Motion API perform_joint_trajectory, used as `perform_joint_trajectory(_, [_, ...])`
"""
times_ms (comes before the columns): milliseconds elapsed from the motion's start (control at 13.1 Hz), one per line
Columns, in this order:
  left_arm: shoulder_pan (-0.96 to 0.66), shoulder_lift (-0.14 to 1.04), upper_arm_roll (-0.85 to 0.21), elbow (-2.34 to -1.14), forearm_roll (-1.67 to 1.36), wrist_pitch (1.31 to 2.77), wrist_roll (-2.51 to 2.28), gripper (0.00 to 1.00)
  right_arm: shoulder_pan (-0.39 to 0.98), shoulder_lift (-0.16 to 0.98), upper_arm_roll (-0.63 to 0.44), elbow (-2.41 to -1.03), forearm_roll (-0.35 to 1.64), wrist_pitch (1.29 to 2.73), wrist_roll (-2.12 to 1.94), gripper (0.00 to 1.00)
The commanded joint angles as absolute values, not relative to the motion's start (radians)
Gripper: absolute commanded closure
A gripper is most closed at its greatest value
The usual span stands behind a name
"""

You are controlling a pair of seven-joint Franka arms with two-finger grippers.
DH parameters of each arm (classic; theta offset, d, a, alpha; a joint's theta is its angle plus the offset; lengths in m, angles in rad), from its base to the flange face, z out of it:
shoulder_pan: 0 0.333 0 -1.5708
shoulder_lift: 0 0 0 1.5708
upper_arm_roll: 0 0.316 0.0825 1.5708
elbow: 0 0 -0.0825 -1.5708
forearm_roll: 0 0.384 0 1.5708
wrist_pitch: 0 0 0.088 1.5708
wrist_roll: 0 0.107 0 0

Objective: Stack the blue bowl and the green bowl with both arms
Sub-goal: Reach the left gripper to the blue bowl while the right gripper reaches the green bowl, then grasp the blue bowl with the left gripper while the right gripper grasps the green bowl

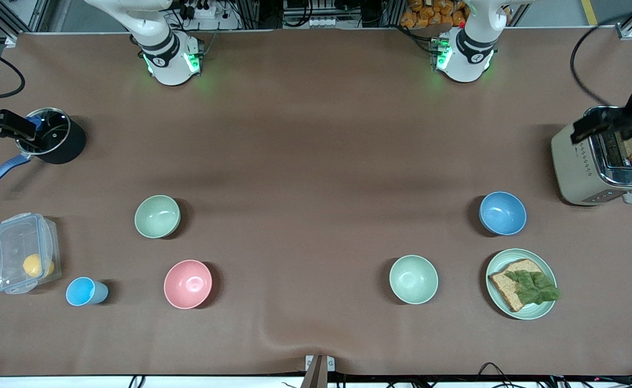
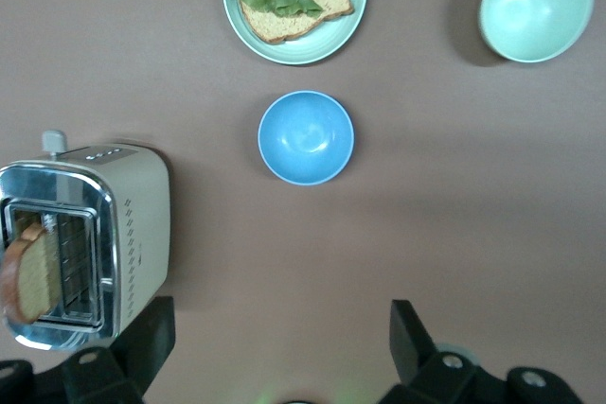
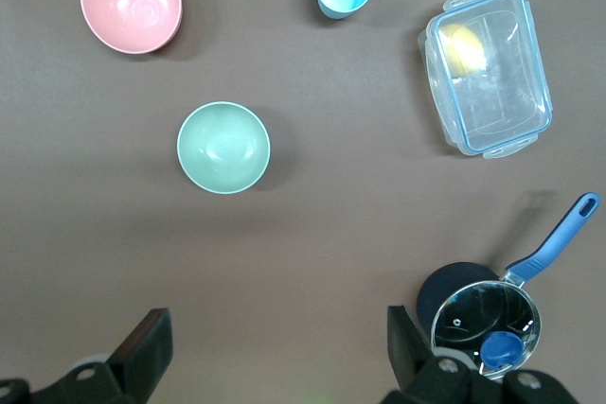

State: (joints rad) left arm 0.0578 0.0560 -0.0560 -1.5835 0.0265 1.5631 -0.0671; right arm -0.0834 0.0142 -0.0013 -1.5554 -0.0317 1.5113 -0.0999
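Observation:
The blue bowl (image 1: 502, 213) (image 2: 306, 136) sits upright and empty toward the left arm's end of the table, beside the toaster. The sage green bowl (image 1: 157, 216) (image 3: 223, 148) sits upright and empty toward the right arm's end. My left gripper (image 1: 609, 129) (image 2: 281, 328) hangs high over the toaster, open with nothing between its fingers. My right gripper (image 1: 3, 126) (image 3: 275, 338) hangs high over the pot, open too and holding nothing. Neither gripper touches a bowl.
A paler mint bowl (image 1: 414, 279) and a plate (image 1: 508, 256) with bread and lettuce lie nearer the front camera than the blue bowl. A pink bowl (image 1: 187, 284), light-blue cup (image 1: 84, 291) and clear lidded box (image 1: 3, 237) lie by the green bowl. A toaster (image 1: 585, 167) and pot (image 1: 70, 145) stand at the table's ends.

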Motion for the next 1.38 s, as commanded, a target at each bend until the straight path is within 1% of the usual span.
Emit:
perform_joint_trajectory(0, [0.095, 0.051, -0.063, -1.808, 0.044, 1.809, -0.043, 0.00, -0.098, 0.012, 0.011, -1.563, -0.021, 1.502, -0.089, 0.00])
perform_joint_trajectory(77, [0.103, 0.055, -0.063, -1.875, 0.044, 1.901, -0.041, 0.00, -0.100, 0.023, 0.011, -1.578, -0.021, 1.505, -0.089, 0.00])
perform_joint_trajectory(230, [0.133, 0.078, -0.063, -1.988, 0.046, 2.069, -0.041, 0.00, -0.101, 0.084, 0.011, -1.608, -0.008, 1.516, -0.091, 0.00])
perform_joint_trajectory(383, [0.138, 0.141, -0.061, -2.049, 0.045, 2.188, -0.041, 0.00, -0.104, 0.171, 0.011, -1.611, 0.060, 1.531, -0.094, 0.00])
perform_joint_trajectory(536, [0.159, 0.211, -0.061, -2.094, 0.044, 2.305, -0.041, 0.00, -0.091, 0.262, 0.011, -1.611, 0.071, 1.604, -0.091, 0.00])
perform_joint_trajectory(612, [0.160, 0.254, -0.061, -2.097, 0.044, 2.347, -0.043, 0.00, -0.084, 0.308, 0.011, -1.612, 0.072, 1.646, -0.089, 0.00])
perform_joint_trajectory(689, [0.161, 0.291, -0.061, -2.095, 0.044, 2.371, -0.043, 0.00, -0.086, 0.366, 0.012, -1.612, 0.083, 1.690, -0.089, 0.00])
perform_joint_trajectory(842, [0.163, 0.349, -0.060, -2.095, 0.044, 2.425, -0.043, 0.00, -0.087, 0.451, 0.012, -1.624, 0.173, 1.777, -0.094, 0.00])
perform_joint_trajectory(918, [0.164, 0.374, -0.060, -2.095, 0.044, 2.448, -0.043, 0.00, -0.083, 0.465, 0.012, -1.656, 0.175, 1.822, -0.095, 0.00])
perform_joint_trajectory(995, [0.163, 0.388, -0.060, -2.095, 0.044, 2.462, -0.043, 0.00, -0.074, 0.465, 0.012, -1.713, 0.175, 1.901, -0.095, 0.00])
perform_joint_trajectory(1148, [0.163, 0.399, -0.060, -2.095, 0.044, 2.465, -0.043, 0.00, -0.052, 0.471, 0.012, -1.834, 0.176, 2.102, -0.101, 0.00])
perform_joint_trajectory(1224, [0.163, 0.406, -0.058, -2.095, 0.044, 2.465, -0.043, 0.00, -0.052, 0.472, 0.014, -1.876, 0.176, 2.164, -0.107, 0.00])
perform_joint_trajectory(1301, [0.163, 0.411, -0.058, -2.094, 0.044, 2.465, -0.043, 0.00, -0.052, 0.482, 0.014, -1.887, 0.178, 2.180, -0.107, 0.00])
